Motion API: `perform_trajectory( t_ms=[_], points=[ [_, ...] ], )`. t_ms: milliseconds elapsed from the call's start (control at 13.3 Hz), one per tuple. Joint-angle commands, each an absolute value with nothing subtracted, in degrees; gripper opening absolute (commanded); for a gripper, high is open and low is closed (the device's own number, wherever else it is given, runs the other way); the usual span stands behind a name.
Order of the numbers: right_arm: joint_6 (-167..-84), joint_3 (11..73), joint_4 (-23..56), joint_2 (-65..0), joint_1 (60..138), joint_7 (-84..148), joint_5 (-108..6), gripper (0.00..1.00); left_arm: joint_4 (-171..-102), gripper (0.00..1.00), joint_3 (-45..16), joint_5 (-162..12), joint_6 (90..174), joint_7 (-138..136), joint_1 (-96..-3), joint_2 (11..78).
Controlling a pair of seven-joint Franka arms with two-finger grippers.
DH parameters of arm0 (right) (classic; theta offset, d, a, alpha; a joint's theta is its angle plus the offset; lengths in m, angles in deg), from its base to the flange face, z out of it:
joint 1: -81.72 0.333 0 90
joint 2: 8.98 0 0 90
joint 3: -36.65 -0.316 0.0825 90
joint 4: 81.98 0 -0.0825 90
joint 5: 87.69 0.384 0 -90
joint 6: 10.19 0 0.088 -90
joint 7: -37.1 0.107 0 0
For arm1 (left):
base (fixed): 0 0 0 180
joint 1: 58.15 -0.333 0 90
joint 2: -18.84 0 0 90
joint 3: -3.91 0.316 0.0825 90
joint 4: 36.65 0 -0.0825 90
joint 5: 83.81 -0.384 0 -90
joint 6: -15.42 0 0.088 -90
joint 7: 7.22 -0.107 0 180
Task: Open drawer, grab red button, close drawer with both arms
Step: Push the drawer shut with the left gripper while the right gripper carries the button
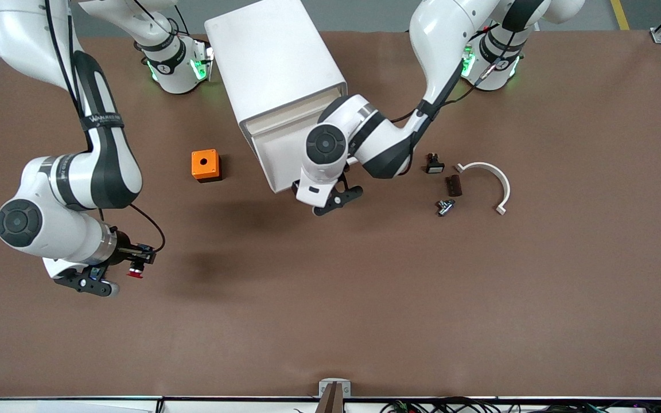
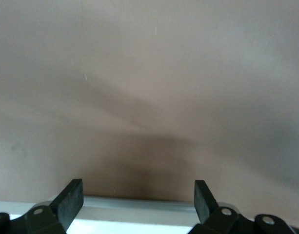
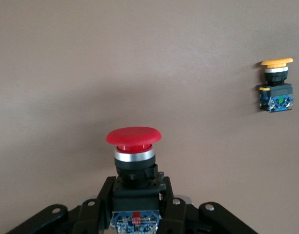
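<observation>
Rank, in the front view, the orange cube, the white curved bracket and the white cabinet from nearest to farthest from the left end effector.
From the left end effector, open at the cabinet's front:
1. White cabinet, directly beside it.
2. Orange cube, toward the right arm's end of the table.
3. White curved bracket, toward the left arm's end, only slightly farther than the cube.

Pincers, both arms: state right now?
Left pincer: open, empty, at the cabinet front.
Right pincer: shut on the red button, over the table toward the right arm's end.
</observation>
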State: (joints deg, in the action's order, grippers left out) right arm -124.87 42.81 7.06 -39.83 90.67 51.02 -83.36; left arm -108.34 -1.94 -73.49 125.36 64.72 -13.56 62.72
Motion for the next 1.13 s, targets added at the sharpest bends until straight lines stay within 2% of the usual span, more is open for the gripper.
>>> perform_trajectory(
  t_ms=[0, 377, 829, 1055],
  points=[
    [-127.7, 41.6, 7.1, -43.4, 85.5, 40.2, -81.2, 0.0, -109.0, 1.0, -4.3, -72.5, 124.0, 68.5, -13.1, 62.1],
    [-133.8, 41.7, 7.1, -47.6, 82.0, 37.0, -80.8, 0.0, -110.5, 1.0, -8.7, -72.0, 124.1, 74.9, -12.5, 62.3],
    [-139.2, 41.7, 7.1, -50.6, 80.6, 36.0, -80.7, 0.0, -110.8, 1.0, -8.9, -64.8, 124.1, 74.6, -12.7, 62.4],
    [-140.0, 41.6, 7.3, -51.3, 80.7, 36.0, -80.6, 0.0, -110.5, 1.0, -7.8, -71.5, 123.8, 71.8, -18.6, 61.3]
  ],
)
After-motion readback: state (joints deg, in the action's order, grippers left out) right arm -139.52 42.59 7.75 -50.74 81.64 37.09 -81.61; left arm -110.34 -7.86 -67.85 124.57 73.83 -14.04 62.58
